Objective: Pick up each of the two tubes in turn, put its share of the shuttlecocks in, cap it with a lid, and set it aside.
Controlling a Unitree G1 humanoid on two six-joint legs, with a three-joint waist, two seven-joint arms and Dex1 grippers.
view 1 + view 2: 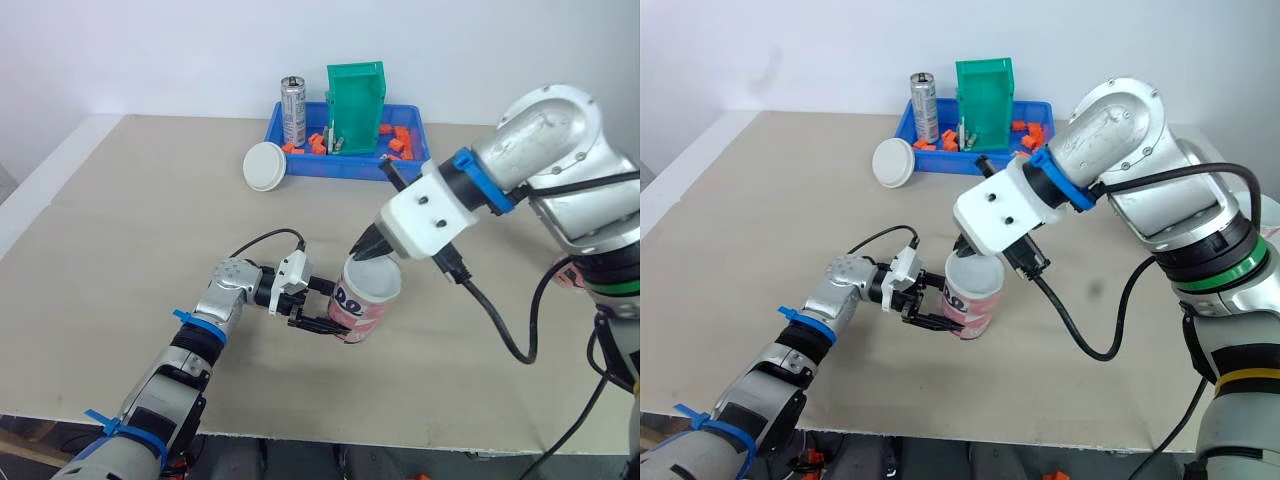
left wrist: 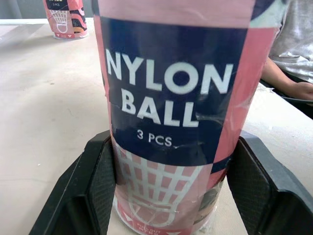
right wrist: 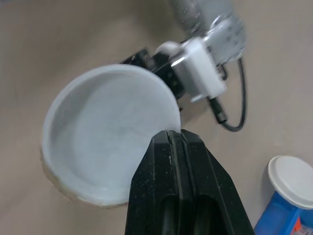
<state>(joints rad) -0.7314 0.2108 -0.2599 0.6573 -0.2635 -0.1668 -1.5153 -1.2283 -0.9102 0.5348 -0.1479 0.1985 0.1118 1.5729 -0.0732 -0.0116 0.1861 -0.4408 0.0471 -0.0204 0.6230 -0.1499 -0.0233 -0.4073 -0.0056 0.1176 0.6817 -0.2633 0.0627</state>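
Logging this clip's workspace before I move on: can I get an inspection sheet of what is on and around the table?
Surface: beige table, no spills seen.
Job's things: pink tube standing near the front, its top white; second tube farther off; white lid lying loose beside the blue tray.
Clutter: the tray holds a metal can, a green bin and orange pieces.
Grippers: left gripper clamps the pink tube's lower body; right gripper, fingers shut, tips at its top rim.
Cables: black cable loops off the left wrist; another cable hangs from the right wrist.
Surroundings: white wall behind; a person's arm at the table edge.
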